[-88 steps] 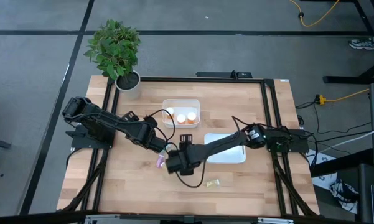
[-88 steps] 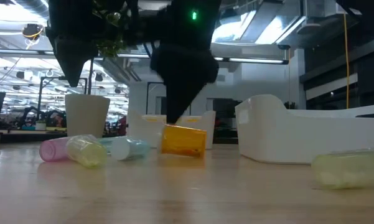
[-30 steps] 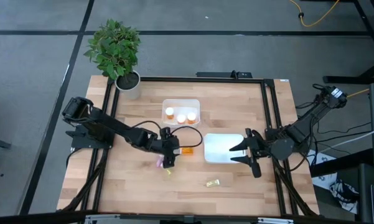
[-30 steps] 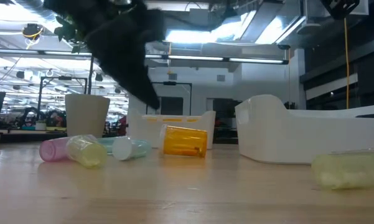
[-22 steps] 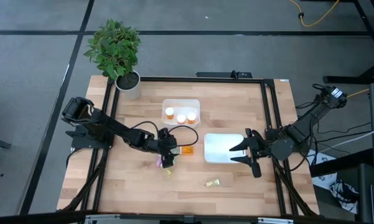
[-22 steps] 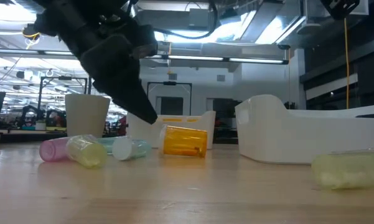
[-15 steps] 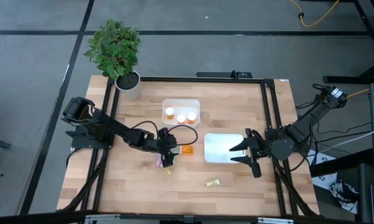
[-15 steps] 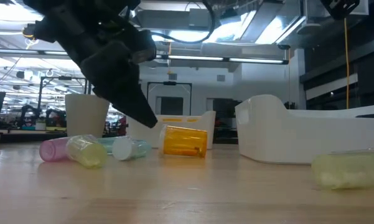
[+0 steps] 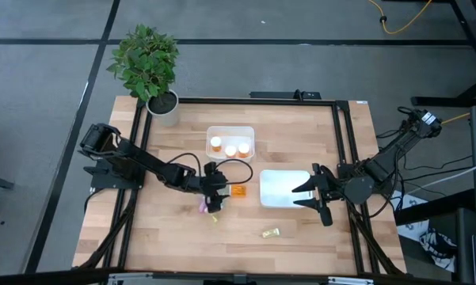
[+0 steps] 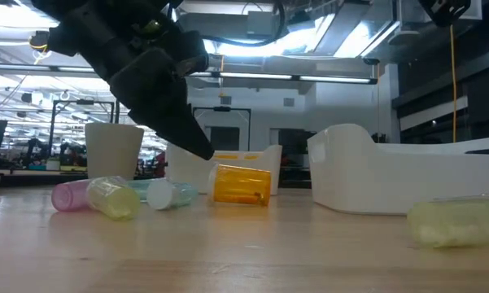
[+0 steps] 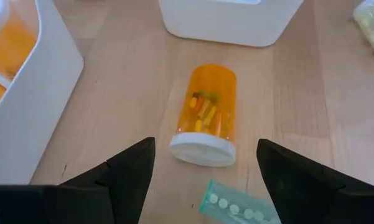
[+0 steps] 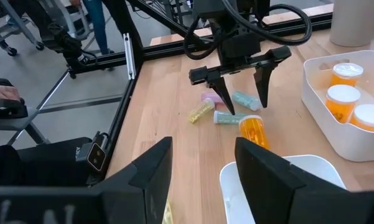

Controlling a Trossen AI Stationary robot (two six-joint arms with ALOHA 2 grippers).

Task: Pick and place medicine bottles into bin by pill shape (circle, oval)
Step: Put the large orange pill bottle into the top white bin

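The table (image 9: 301, 142) is pale wood with a smooth, matt grain. The orange bottle (image 11: 207, 112) is clear, glossy plastic with a matt white cap. The two trays (image 9: 230, 131) (image 9: 285, 189) are smooth white plastic. The pastel bottles (image 10: 114, 195) look frosted. Both grippers (image 11: 202, 180) (image 12: 199, 168) are matt black.

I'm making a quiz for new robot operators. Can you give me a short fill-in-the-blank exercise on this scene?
1. The orange bottle lying on the table has a ______ cap.
2. The left gripper hovers over that bottle with its fingers ______.
3. The bin near the plant holds ______ orange bottles.
4. The right gripper waits at the other bin, which holds ______ bottles.

Missing words: white; open; three; no
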